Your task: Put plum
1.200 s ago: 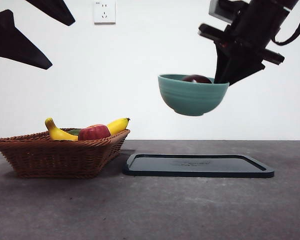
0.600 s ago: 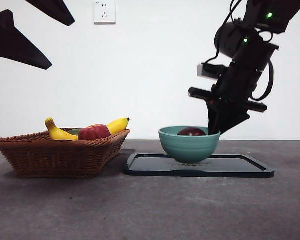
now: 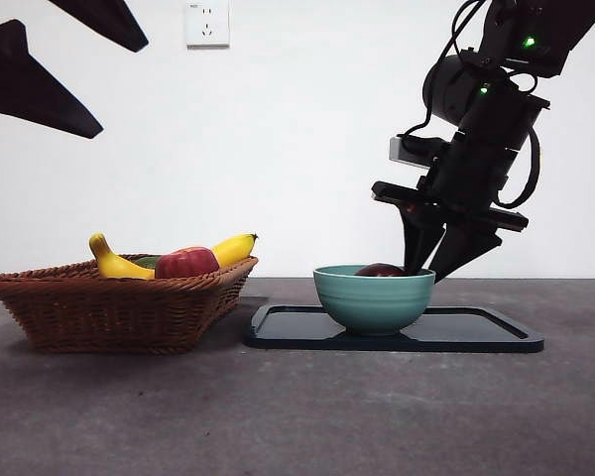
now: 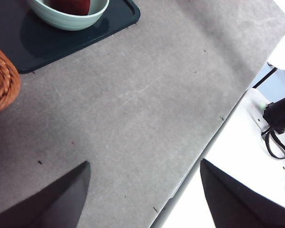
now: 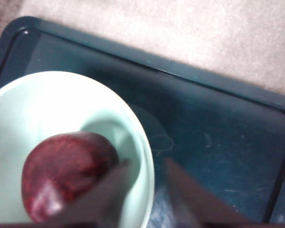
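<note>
Plum [image 5: 66, 173] sits in teal bowl [image 3: 374, 297] on black tray [image 3: 476, 332]. Right claw [image 3: 434, 270] straddles bowl rim, jaws slightly apart, rim between them. Left claw [image 4: 142, 190] open above worktop [image 4: 133, 118].

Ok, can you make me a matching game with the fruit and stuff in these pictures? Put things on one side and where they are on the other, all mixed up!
Things:
1. plum
2. banana
3. green bowl
4. right pincer

Places:
A. standing on the dark tray
B. lying in the wicker basket
C. astride the bowl's rim, one jaw inside and one outside
D. sitting inside the bowl

Right pairs: 1-D, 2-B, 3-A, 4-C
</note>
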`<state>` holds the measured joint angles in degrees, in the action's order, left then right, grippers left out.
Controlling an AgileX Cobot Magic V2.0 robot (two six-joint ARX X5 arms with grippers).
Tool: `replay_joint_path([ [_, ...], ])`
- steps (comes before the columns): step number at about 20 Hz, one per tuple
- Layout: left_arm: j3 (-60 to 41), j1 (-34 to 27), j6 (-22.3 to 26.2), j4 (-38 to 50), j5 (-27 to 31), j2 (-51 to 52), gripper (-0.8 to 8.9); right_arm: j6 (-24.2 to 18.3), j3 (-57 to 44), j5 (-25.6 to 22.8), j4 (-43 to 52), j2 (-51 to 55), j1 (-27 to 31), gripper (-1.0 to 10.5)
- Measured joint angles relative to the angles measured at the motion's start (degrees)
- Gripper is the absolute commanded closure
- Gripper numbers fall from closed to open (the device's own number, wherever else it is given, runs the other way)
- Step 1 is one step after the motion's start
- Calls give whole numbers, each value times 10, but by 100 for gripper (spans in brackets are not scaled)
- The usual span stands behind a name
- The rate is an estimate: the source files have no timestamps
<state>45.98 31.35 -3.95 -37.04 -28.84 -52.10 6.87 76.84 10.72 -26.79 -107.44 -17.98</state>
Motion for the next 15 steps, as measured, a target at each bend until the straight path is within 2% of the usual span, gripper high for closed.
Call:
replay_joint_path([
  [6, 0, 0, 0, 0, 0, 0, 441, 0, 1, -3, -24, 28, 3, 747],
  [9, 0, 0, 0, 0, 0, 0, 441, 0, 4, -2, -50, 130, 8, 748],
  [15, 0, 0, 0, 0, 0, 0, 441, -13, 7, 20, -189, 303, 8, 748],
])
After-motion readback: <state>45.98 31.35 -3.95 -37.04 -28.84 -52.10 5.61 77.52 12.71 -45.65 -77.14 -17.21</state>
